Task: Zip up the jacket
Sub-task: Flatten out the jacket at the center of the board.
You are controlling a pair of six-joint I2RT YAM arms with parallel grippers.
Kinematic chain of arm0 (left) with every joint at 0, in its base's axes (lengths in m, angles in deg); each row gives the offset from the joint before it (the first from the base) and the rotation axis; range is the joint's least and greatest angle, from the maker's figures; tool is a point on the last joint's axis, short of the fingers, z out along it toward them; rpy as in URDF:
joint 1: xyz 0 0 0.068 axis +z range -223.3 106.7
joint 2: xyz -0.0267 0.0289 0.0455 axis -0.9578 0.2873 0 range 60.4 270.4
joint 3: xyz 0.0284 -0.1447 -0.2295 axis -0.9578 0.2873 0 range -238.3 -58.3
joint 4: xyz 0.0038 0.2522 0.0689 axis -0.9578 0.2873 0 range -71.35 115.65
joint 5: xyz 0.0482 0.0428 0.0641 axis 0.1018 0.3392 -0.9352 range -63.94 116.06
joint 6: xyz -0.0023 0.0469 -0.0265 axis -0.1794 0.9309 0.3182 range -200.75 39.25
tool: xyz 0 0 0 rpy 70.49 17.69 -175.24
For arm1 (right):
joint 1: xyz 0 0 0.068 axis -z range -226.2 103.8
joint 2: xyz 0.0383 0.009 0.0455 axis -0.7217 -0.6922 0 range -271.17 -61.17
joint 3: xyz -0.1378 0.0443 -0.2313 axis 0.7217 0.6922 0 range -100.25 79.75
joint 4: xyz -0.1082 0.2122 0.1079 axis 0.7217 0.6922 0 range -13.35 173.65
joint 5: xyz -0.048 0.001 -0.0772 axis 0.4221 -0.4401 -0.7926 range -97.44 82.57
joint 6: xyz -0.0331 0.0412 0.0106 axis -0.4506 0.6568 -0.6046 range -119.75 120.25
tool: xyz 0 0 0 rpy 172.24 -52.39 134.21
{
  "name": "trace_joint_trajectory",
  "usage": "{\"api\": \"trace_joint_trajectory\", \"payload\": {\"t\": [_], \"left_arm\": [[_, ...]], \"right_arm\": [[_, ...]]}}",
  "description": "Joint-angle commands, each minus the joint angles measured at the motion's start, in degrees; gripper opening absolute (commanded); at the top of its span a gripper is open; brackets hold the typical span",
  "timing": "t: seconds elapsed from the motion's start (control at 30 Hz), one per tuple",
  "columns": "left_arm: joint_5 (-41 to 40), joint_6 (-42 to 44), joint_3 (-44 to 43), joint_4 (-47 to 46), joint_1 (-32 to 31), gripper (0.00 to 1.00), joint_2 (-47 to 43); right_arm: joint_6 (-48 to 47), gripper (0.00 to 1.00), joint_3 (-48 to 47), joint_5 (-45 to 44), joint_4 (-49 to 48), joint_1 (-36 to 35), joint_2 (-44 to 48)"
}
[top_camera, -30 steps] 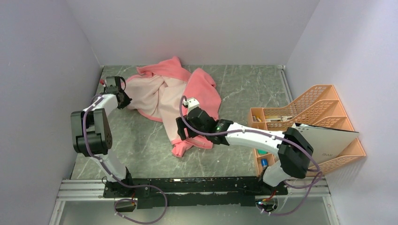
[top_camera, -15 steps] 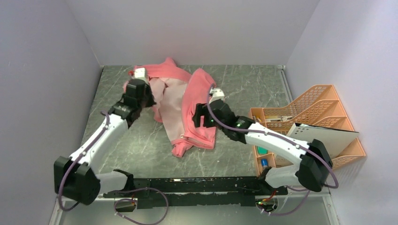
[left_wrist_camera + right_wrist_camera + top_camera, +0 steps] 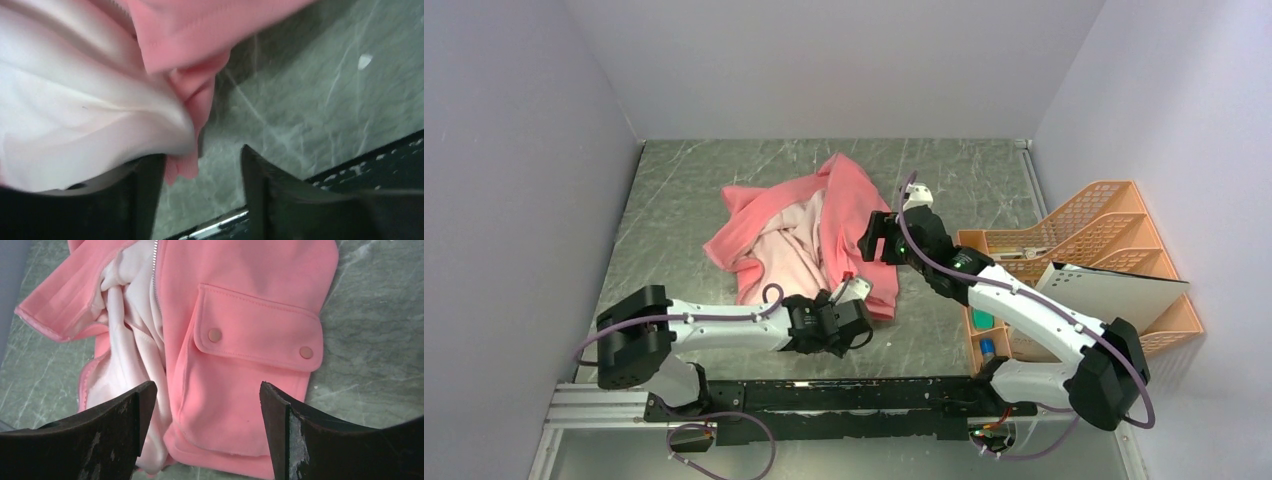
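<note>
Start at your left gripper (image 3: 848, 320), low at the near hem of the jacket (image 3: 849, 205). In its wrist view the jaws stand moderately apart and a small fold of the pink hem (image 3: 182, 167) hangs between them, unclamped. The pale lining (image 3: 75, 110) spills over the left-hand finger (image 3: 145, 192). The jacket lies bunched in the middle of the table (image 3: 684, 170), front open, lining showing between the two pink panels. So I judge you are at the arranging step: nothing is zipped, and I cannot make out the zipper pull in any view. Just off the jacket's right edge, your right gripper (image 3: 871, 243) hovers above the panel with the flap pocket (image 3: 255, 332). Its jaws are wide and hold nothing. A run of zipper teeth (image 3: 155, 270) shows along that panel's inner edge, beside the lining. Well to the right of the jacket stands an orange desk organiser (image 3: 1104, 215), clear of the work. Next you probably need to close the left jaws on the hem and draw it flat. Then spread the panels until both zipper ends lie side by side at the hem, so the pull can be found and gripped.
</note>
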Motion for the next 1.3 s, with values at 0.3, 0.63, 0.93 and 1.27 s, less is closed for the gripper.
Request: {"api": "trace_joint_trajectory", "payload": {"t": [0.3, 0.63, 0.93, 1.27], "left_arm": [[-4.28, -8.26, -5.04, 7.65, 10.17, 0.92, -20.73], [18.10, 3.26, -6.68, -3.28, 44.56, 0.92, -21.67], [25.76, -1.81, -4.14, -3.25, 71.63, 0.90, -15.18], [25.26, -1.88, 1.84, -4.97, 75.46, 0.91, -13.52]], "right_arm": [[0.69, 0.80, 1.60, 2.38, 0.47, 2.19, 3.97], [-2.56, 0.81, 0.76, 7.11, 0.30, 2.19, 5.01], [-5.12, 0.81, -2.54, 0.67, 0.35, -17.69, 1.69], [-6.14, 0.81, -8.24, -1.65, -7.45, -38.48, -15.28]]}}
